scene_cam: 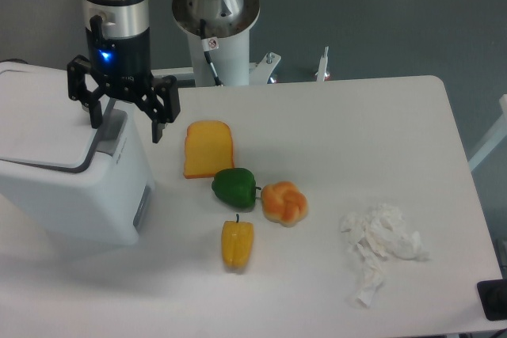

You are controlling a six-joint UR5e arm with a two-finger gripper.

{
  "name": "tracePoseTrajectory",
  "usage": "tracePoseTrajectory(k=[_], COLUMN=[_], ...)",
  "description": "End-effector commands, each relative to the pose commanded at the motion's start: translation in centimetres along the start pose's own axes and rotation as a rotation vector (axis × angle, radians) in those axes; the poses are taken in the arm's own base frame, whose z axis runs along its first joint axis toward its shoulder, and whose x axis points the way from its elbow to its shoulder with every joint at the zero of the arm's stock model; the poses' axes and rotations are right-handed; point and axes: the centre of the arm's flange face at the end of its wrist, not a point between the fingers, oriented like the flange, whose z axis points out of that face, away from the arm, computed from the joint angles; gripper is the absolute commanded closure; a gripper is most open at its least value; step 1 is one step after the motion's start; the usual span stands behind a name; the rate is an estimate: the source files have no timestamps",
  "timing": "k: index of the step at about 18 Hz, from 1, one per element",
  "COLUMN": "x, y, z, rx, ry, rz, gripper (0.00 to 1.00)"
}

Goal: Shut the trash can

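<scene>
The trash can (67, 184) is a big white boxy bin at the table's left edge, with a grey panel on its right side. Its flat white lid (40, 120) lies almost down, its right edge slightly raised over a thin dark gap. The grey latch strip (113, 134) runs along the top right edge. My gripper (127, 127) hangs open just above that edge. One finger (96, 114) is over the lid's corner and the other finger (158, 120) is off the bin's right side. Nothing is held.
On the table right of the bin lie a yellow bread slice (208, 148), a green pepper (235, 187), an orange pastry (284, 203) and a yellow pepper (237, 244). Crumpled white tissue (380, 244) sits at the front right. The arm's base (215, 13) stands behind.
</scene>
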Motion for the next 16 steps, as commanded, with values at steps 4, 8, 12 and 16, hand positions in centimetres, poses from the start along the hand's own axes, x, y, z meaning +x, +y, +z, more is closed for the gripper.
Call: tracePoseTrajectory(k=[4, 8, 12, 16], x=[0.3, 0.6, 0.5, 0.4], y=[0.1, 0.4, 0.4, 0.2], z=[-0.9, -1.4, -1.2, -1.2], rx=[0.014, 0.021, 0.019, 0.031], ry=[-0.005, -0.007, -0.009, -0.016], rz=[-0.009, -0.008, -0.006, -0.006], gripper=[0.0, 0.0, 0.0, 0.0])
